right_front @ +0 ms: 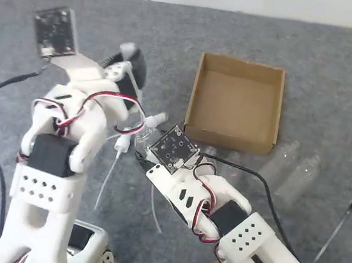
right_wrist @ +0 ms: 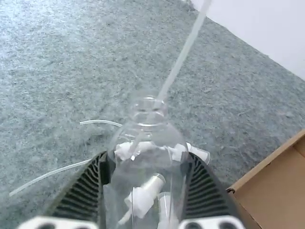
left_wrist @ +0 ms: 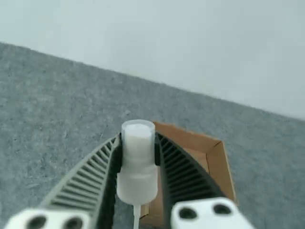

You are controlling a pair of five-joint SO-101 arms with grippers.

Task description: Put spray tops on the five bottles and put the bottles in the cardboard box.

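Where left claw (left_wrist: pixel 138 139) clamps, spray top (left_wrist: pixel 137 168) sits — cylindrical.

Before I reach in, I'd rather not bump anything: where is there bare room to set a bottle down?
Bare carpet right of the box and behind it, plus the bare inside of the box. Crowded: spray tops off its near-left corner, loose bottles off its near-right.

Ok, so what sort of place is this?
Probably a robotics test bench, lab or hobby: a grey felt-like mat against a bare pale wall, a white arm with exposed wiring, and a cardboard box with clear bottles beside it.
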